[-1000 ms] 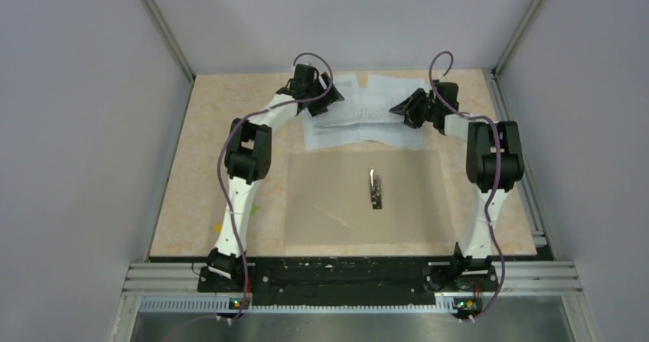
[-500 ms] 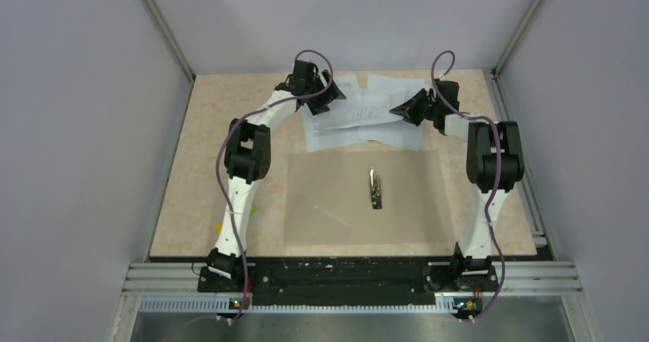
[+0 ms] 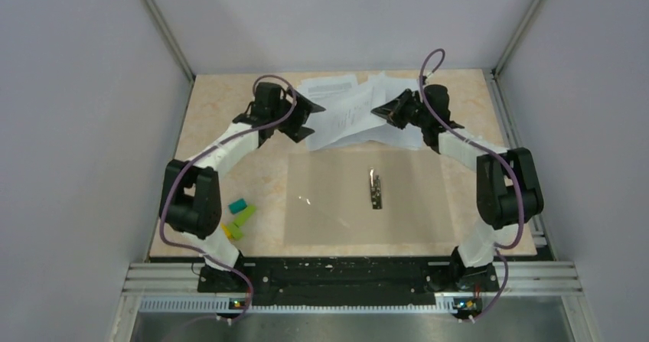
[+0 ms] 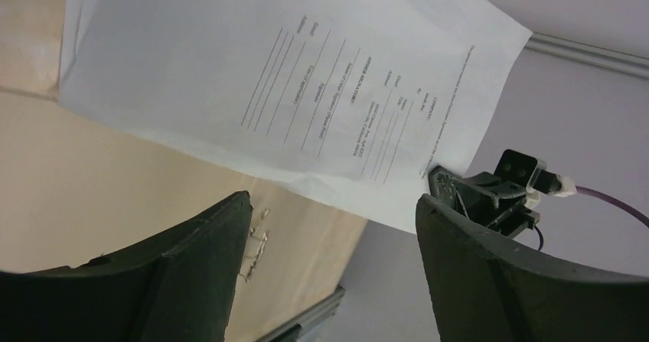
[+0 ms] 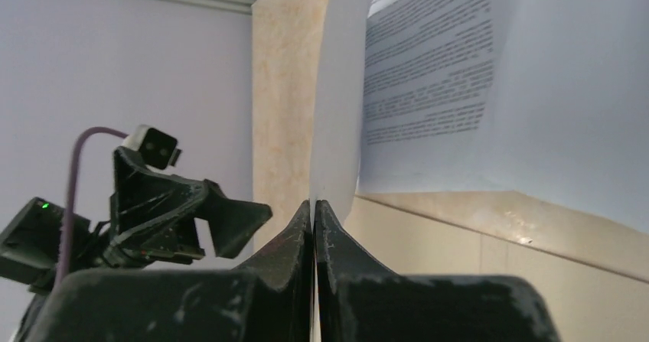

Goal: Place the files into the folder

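Note:
The files (image 3: 346, 111) are white printed sheets at the back of the table, partly raised and overlapping the far edge of the tan folder (image 3: 337, 204). The folder lies open and flat with its metal clip (image 3: 374, 189) in the middle. My right gripper (image 3: 381, 112) is shut on the right edge of a sheet; the right wrist view shows the paper (image 5: 428, 74) pinched between its tips (image 5: 314, 204). My left gripper (image 3: 304, 120) is open and empty just left of the sheets. The left wrist view shows it (image 4: 334, 204) open, with the sheets (image 4: 306, 74), folder (image 4: 153, 197) and clip (image 4: 256, 242) beyond.
Small green, teal and yellow blocks (image 3: 239, 213) lie on the speckled tabletop (image 3: 222, 105) left of the folder, beside the left arm. Grey walls close in the table on three sides. The two grippers face each other across the sheets.
My left arm swung out to the left and its gripper came off the sheets, uncovering the coloured blocks. My right gripper moved left and raised one sheet, which now stands tilted.

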